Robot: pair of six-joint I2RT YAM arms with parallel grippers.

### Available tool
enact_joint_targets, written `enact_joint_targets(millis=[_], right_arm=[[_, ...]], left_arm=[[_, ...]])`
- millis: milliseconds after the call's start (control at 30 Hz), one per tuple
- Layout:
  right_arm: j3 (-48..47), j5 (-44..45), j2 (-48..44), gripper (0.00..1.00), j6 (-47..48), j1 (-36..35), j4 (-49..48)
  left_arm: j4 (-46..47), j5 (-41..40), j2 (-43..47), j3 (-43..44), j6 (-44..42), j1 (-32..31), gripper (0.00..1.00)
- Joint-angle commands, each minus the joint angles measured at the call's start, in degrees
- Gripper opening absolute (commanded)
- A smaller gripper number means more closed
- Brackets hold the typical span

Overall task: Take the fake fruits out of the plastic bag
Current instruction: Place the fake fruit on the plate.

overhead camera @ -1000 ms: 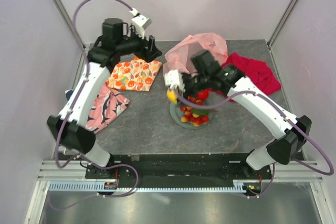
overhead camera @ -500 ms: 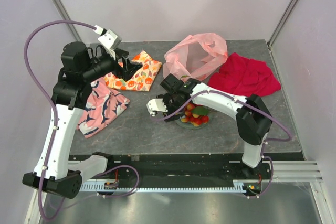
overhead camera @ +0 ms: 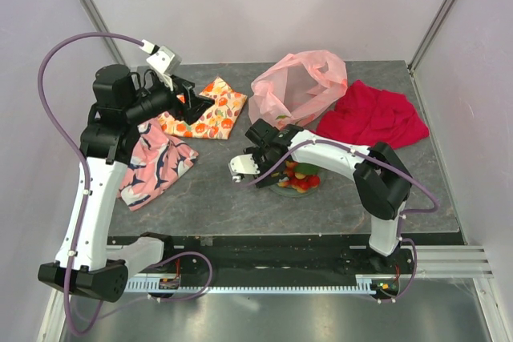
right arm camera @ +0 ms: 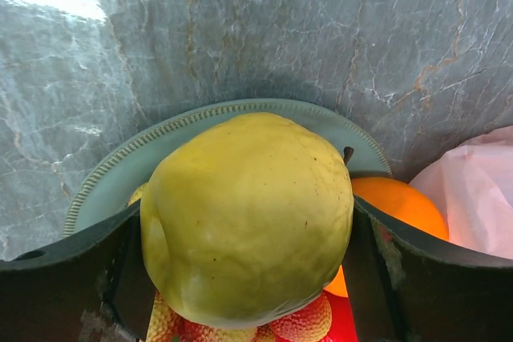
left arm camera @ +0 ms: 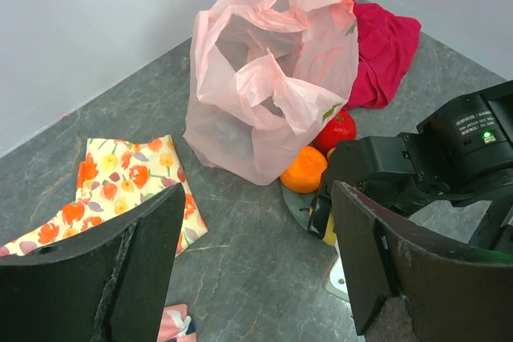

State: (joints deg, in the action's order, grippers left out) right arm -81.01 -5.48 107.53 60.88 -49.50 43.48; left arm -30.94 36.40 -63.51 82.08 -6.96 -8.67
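- Far left, a pink-and-navy patterned cloth [overhead camera: 156,162] lies on the grey surface [overhead camera: 216,194], out of play.
- Above it the left gripper [overhead camera: 195,99] hangs over the fruit-printed cloth [overhead camera: 207,112], fingers well apart and holding nothing. It is best kept there, clear of the other arm.
- In the middle, the right gripper [right arm camera: 246,210] is clamped on a yellow pear [right arm camera: 240,166], one finger against each side, low over the green plate [right arm camera: 144,154].
- I'd say the step in hand is setting the pear down. The plate already carries an orange [left arm camera: 303,172], a red apple [left arm camera: 337,130] and little red pieces [overhead camera: 301,184], so aim for the bare green part nearest the rim.
- Lower the pear until it rests, part the fingers fully, then lift straight up. A glossy round fruit rolls at the lightest nudge.
- Just behind, touching the orange, slumps the pale-pink plastic bag [left arm camera: 264,78]. Its mouth gapes and it looks empty, though I can't see its bottom folds.
- Rightmost, a red cloth [overhead camera: 377,114] is partly tucked under the bag.
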Motion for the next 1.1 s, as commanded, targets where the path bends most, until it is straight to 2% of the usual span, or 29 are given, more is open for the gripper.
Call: enact_joint_targets(millis=[0,67,100,433,633,833,900,1067], right_arm=[[-0.7,2.6,0.6,0.84,0.0,0.0,-1.2],[-1.3,2.6,0.3,0.87,-0.5,0.2,-1.0],[-1.9,2.3,0.1,0.98,-0.6,0.3,-1.0],[-6.0,1.6,0.2,0.98,-2.1,0.3,3.2],[-16.6,-0.8,-3.1,0.98,-2.3,0.5,15.8],[-16.8,-1.9,-8.5,0.98,-1.6,3.2,21.1],[-18.3,-3.9,-9.0,0.98,-4.4,6.3,20.2],[-27.3,-8.4,-6.7,0.98,-24.3,17.7,11.7]], left_arm=[[2.9,2.4,-0.7,0.0,2.4,0.6,0.80],[3.2,2.8,-0.8,-0.1,2.4,0.7,0.80],[3.2,3.0,-1.1,-0.2,2.5,0.7,0.80],[4.0,4.3,-1.6,-0.3,3.2,0.7,0.80],[4.7,4.9,-2.2,-0.1,3.7,0.7,0.80],[6.0,5.6,-3.7,-0.5,4.6,0.7,0.80],[6.4,5.7,-4.3,-0.5,5.9,0.7,0.80],[7.7,7.2,-7.4,-1.4,9.9,0.4,0.80]])
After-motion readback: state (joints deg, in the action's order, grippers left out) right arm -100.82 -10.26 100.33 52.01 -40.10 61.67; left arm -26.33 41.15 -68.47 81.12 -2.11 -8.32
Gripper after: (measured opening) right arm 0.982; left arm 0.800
